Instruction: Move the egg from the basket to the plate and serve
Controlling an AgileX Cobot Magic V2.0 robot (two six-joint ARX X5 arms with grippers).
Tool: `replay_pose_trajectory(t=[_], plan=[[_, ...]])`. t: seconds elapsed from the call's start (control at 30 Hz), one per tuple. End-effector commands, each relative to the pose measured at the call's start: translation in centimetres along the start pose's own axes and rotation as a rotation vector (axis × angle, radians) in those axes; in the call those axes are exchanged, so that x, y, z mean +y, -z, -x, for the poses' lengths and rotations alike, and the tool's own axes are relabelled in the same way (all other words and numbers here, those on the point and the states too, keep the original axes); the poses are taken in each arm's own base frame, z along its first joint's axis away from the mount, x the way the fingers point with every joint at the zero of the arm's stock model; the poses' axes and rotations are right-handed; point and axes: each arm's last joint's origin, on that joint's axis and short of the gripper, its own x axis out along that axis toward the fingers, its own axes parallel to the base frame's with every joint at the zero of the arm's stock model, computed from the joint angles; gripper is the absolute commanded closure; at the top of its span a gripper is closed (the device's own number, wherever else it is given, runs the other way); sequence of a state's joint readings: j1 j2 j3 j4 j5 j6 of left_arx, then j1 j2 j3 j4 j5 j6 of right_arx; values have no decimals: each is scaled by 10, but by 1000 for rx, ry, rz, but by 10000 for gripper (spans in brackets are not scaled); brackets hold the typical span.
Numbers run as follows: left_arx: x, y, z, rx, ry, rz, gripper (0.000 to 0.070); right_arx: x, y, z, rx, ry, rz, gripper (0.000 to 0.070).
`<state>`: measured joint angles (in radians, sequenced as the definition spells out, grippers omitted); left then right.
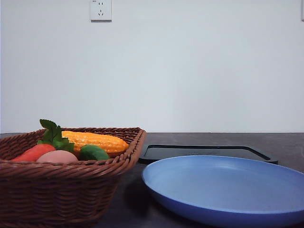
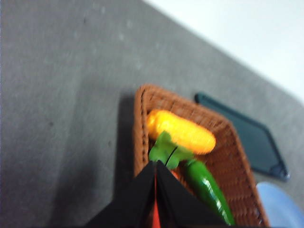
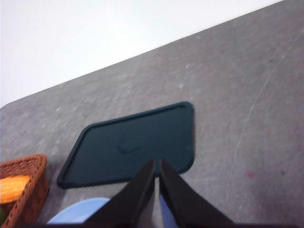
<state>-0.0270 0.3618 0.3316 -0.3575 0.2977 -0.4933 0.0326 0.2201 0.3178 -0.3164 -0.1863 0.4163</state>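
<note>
Since the egg (image 1: 57, 156) is seen lying in the basket (image 1: 71, 190), among the vegetables by the near rim, the pickup looks not yet begun. Its long axis is laid roughly left-right. The left gripper (image 2: 156, 171) and right gripper (image 3: 156, 167) are both pinched closed, empty. Opening is needed next, then reaching in; the plate (image 1: 228, 190) sits just beside.

The front view sits low at desk (image 1: 285, 142) level, close behind the basket (image 1: 61, 190) and plate (image 1: 223, 190), facing the wall. Both wrist views look down from higher; all three share basket, plate and tray (image 3: 133, 145).
</note>
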Motion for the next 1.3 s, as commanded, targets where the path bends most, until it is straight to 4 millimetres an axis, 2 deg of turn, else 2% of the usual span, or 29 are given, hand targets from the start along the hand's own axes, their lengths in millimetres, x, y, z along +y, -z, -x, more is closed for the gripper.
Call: replay_pose_trajectory(t=[0.0, 0.2, 0.37, 0.5, 0.67, 0.7, 0.77, 0.87, 0.93, 1.07, 1.27], plan=[[-7, -11, -2, 22, 26, -90, 700, 4, -9, -1, 3, 5, 16, 700], [-27, -40, -16, 170, 100, -151, 700, 13, -31, -9, 120, 8, 35, 700], [-44, -56, -29, 300, 127, -217, 700, 19, -44, -21, 286, -23, 54, 700], [-57, -58, -43, 384, 206, -245, 700, 19, -47, -35, 433, -40, 68, 700], [-65, -47, -59, 484, 255, -252, 692, 16, -39, -52, 572, -126, 18, 700], [-66, -45, -61, 501, 260, -251, 678, 14, -37, -55, 598, -124, 6, 700], [-69, -41, -65, 526, 270, -258, 598, 12, -33, -59, 637, -113, -1, 666], [-72, -38, -67, 541, 281, -257, 464, 10, -29, -64, 685, -104, -7, 545], [-74, -38, -68, 537, 289, -250, 405, 9, -25, -66, 716, -97, -16, 481], [-77, -38, -68, 524, 305, -245, 374, 7, -14, -73, 783, -83, -29, 470], [-81, -37, -69, 521, 322, -250, 370, 0, 11, -84, 888, -70, -48, 470]])
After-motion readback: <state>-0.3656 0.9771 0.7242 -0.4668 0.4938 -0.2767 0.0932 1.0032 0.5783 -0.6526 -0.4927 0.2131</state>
